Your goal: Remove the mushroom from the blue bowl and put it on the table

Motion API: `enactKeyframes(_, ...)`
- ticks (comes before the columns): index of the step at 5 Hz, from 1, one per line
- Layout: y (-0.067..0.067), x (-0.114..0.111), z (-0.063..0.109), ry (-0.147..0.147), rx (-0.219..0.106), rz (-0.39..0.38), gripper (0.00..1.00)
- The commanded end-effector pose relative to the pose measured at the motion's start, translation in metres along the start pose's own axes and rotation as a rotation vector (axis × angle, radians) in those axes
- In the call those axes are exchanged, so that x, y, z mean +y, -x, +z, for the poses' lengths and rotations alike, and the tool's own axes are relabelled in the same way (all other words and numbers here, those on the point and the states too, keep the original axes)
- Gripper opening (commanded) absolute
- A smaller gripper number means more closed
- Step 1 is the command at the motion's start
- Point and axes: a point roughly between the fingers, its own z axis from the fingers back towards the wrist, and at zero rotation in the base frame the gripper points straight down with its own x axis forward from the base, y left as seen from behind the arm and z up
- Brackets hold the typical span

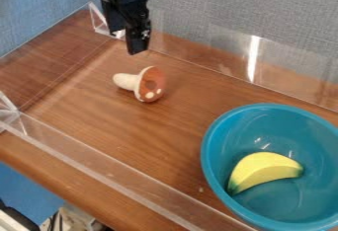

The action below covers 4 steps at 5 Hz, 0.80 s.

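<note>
The mushroom (142, 83) lies on its side on the table (93, 102), cream stem pointing left and reddish-brown cap toward the right. The blue bowl (224, 144) sits at the lower right and holds only a yellow-green wedge (263, 170). My gripper (129, 36) hangs above and behind the mushroom, near the back wall, pointing down. Its black fingers stand apart with nothing between them, well clear of the mushroom.
Low clear acrylic walls (251, 55) edge the tabletop along the back, left and front. A blue-grey fabric wall rises behind the gripper. Bare wood lies between the mushroom and the bowl.
</note>
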Motion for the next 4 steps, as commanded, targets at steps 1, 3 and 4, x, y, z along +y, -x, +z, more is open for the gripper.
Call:
enactKeyframes(1, -0.014, 0.01, 0.044, -0.081, -0.102, -0.073, 1.0)
enactKeyframes(3, 0.003, 0.034, 0.06, -0.086, -0.149, -0.075, 1.0)
enactKeyframes(4, 0.009, 0.034, 0.061, -0.071, -0.163, -0.073, 1.0)
